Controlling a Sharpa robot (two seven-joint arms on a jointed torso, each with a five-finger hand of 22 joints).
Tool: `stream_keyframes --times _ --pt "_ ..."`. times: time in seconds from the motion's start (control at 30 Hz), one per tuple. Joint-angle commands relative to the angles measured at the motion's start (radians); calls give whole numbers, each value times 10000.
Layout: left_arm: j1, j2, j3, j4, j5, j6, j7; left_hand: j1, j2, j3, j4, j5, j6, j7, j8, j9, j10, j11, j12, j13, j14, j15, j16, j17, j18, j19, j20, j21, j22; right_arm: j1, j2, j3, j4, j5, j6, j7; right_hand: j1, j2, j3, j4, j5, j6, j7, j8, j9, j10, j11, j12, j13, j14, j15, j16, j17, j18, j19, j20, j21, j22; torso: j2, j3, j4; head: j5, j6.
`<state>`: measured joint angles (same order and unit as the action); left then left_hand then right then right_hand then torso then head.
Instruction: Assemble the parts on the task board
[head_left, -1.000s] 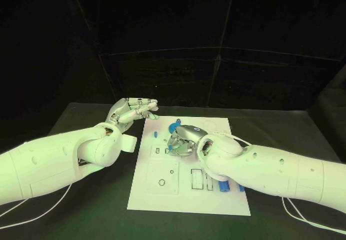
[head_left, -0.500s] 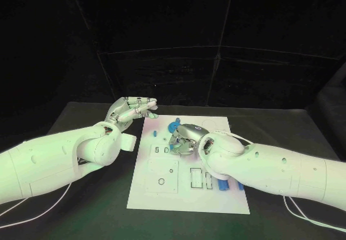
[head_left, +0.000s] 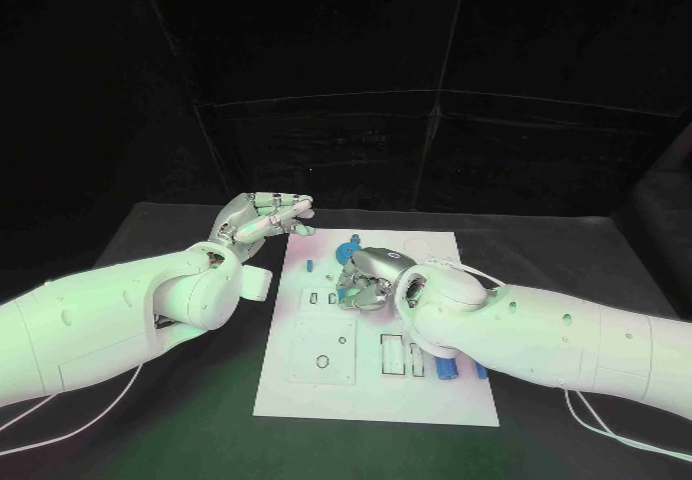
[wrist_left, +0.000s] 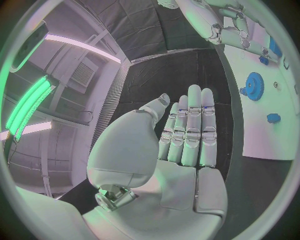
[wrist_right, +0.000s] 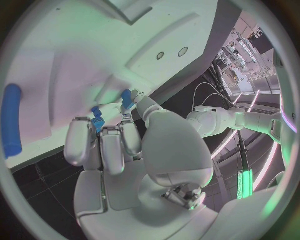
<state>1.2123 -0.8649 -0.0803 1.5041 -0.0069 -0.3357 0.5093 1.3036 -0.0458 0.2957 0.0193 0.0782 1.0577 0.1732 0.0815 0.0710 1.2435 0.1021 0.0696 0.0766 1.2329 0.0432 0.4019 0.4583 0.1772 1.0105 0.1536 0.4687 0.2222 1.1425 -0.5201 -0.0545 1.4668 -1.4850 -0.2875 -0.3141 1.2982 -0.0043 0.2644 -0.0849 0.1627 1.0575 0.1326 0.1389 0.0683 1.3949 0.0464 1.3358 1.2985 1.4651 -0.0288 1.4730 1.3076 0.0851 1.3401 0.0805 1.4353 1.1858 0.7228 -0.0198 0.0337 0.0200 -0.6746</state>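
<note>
Your right hand (head_left: 366, 280) pinches a small blue part (wrist_right: 97, 121) at its fingertips, low over the board (head_left: 325, 385). Your left hand (head_left: 264, 221) hovers empty, fingers straight together, beside the board's far corner; a blue gear (wrist_left: 253, 86) lies just beyond.

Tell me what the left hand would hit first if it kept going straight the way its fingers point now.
Probably nothing on the board. The left hand hangs off the task board's far left corner, fingers extended and empty. In the left wrist view they aim over bare black table, the blue gear off to one side. Depth is uncertain.
</note>
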Motion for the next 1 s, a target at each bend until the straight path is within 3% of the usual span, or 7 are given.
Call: stream_keyframes --times 0.03,0.53,0.77,1.0 --pt "15 14 3 -7 1 121 -2 -101 -28 34 -4 -24 45 42 -48 -3 13 50 -59 -9 -2 17 -30 16 42 -61 35 -36 -12 -42 -9 -48 -21 -138 376 -188 -118 -105 -3 76 94 -116 -10 -90 -31 -97 -11 -78 -36 626 18 -40 482 -39 -72 25 -62 -21 -6 4 -7 -17 -5" --pt "15 22 3 -30 1 151 -10 -131 -35 35 11 -26 44 43 -54 -3 11 54 -59 -11 6 20 -40 22 42 -61 38 -36 -12 -42 16 -48 -75 -309 222 -385 -323 -357 -1 165 238 -476 106 -278 -43 -279 86 -282 -245 595 96 -122 347 3 -201 95 -162 -234 2 -3 1 -49 22" --pt "15 25 3 -42 1 181 -25 -147 -43 33 17 -27 39 46 -59 -4 6 56 -61 -13 6 23 -48 24 42 -63 40 -37 -13 -42 21 -48 -79 -332 -30 -378 -483 -613 -113 268 217 -915 220 -476 -39 -467 196 -486 -475 582 189 -160 295 23 -265 180 -225 -348 -3 0 -5 -53 34" --pt "15 30 2 -59 1 194 -35 -147 -43 33 17 -27 39 46 -59 -4 6 56 -61 -13 6 23 -48 24 42 -63 40 -37 -13 -42 37 -48 -68 -336 -172 -363 -675 -811 -398 448 211 -1043 231 -486 -12 -571 221 -602 -631 579 219 -175 281 29 -269 221 -245 -372 1 -2 -3 -69 22"
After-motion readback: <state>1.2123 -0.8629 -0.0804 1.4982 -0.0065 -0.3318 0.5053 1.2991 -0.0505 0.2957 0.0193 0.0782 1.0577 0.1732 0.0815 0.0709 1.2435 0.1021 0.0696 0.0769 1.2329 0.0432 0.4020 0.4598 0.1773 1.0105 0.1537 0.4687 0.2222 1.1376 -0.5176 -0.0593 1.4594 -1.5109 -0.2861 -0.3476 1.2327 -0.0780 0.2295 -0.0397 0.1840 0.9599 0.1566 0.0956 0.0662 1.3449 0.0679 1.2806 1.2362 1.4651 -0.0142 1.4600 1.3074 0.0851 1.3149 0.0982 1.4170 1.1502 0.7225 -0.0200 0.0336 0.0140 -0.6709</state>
